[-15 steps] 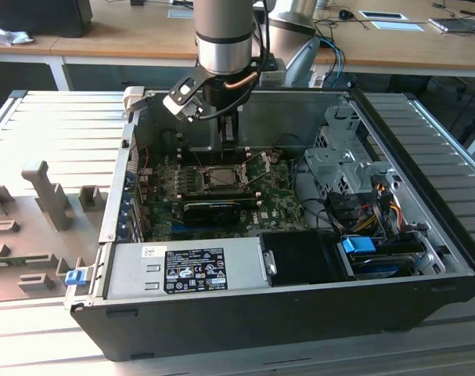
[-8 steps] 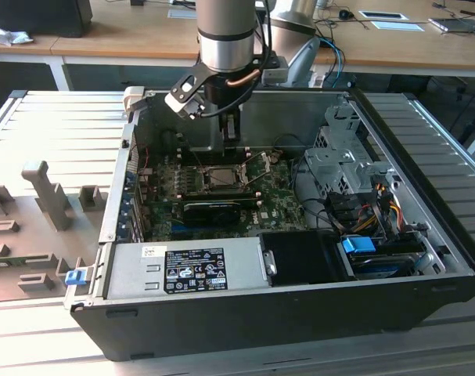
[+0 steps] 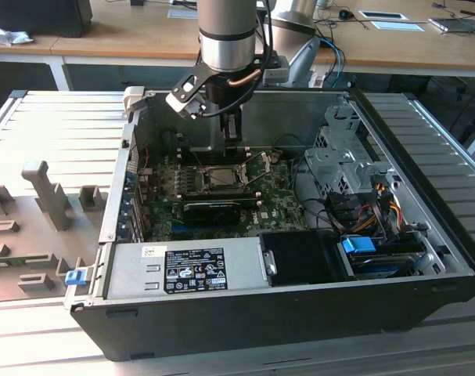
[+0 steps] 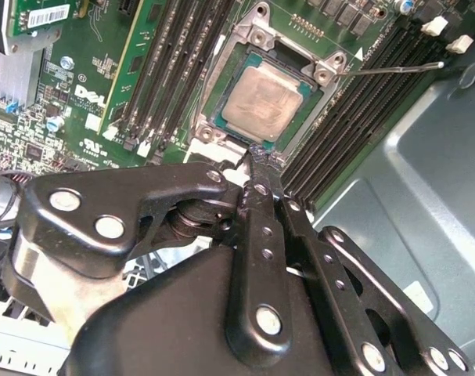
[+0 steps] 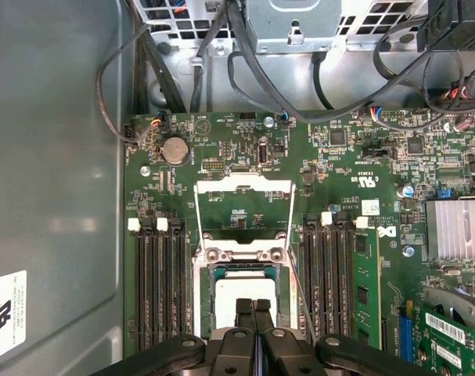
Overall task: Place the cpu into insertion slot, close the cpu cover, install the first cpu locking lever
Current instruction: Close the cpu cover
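Note:
The cpu (image 4: 262, 106) lies flat in the socket on the green motherboard, its pale silver top showing; in the first wrist view the cpu (image 5: 225, 301) is partly hidden by the fingertips. The cpu cover (image 5: 243, 186) stands swung open past the socket's hinge edge, with board visible through its window. A thin wire locking lever (image 4: 401, 67) sticks out sideways from the socket corner, unlatched. My gripper (image 4: 257, 160) hangs just above the socket's edge, shut with the fingers pressed together and nothing between them. From the exterior view the gripper (image 3: 233, 137) reaches down into the open case.
Black memory slots (image 5: 163, 282) flank the socket on both sides. A finned heatsink (image 5: 456, 227) and a green card sit beside them. Cables and a drive cage (image 3: 339, 164) crowd the exterior view's right; the power supply (image 3: 182, 270) lies along the case front.

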Controlling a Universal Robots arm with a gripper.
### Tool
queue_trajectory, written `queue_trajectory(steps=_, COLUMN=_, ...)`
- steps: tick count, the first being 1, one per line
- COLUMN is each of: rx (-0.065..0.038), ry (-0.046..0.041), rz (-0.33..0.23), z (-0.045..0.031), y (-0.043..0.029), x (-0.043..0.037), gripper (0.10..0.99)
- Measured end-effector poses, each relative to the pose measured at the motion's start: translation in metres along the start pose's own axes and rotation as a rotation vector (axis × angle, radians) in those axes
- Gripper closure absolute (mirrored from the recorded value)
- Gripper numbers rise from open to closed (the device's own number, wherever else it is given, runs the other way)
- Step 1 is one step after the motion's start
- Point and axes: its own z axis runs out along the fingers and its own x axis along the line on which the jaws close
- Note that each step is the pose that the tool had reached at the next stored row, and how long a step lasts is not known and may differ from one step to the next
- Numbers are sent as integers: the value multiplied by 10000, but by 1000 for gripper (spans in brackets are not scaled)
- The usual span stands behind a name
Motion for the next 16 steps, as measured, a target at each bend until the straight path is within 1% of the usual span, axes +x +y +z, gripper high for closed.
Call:
queue_trajectory(steps=13, rx=0, ry=0, rz=1, z=-8, y=18, x=1, gripper=980)
queue_trajectory(steps=15, rx=0, ry=-1, rz=1, z=-26, y=20, x=1, gripper=980)
queue_trajectory(steps=16, rx=1, ry=-2, rz=1, z=-56, y=23, x=2, gripper=980)
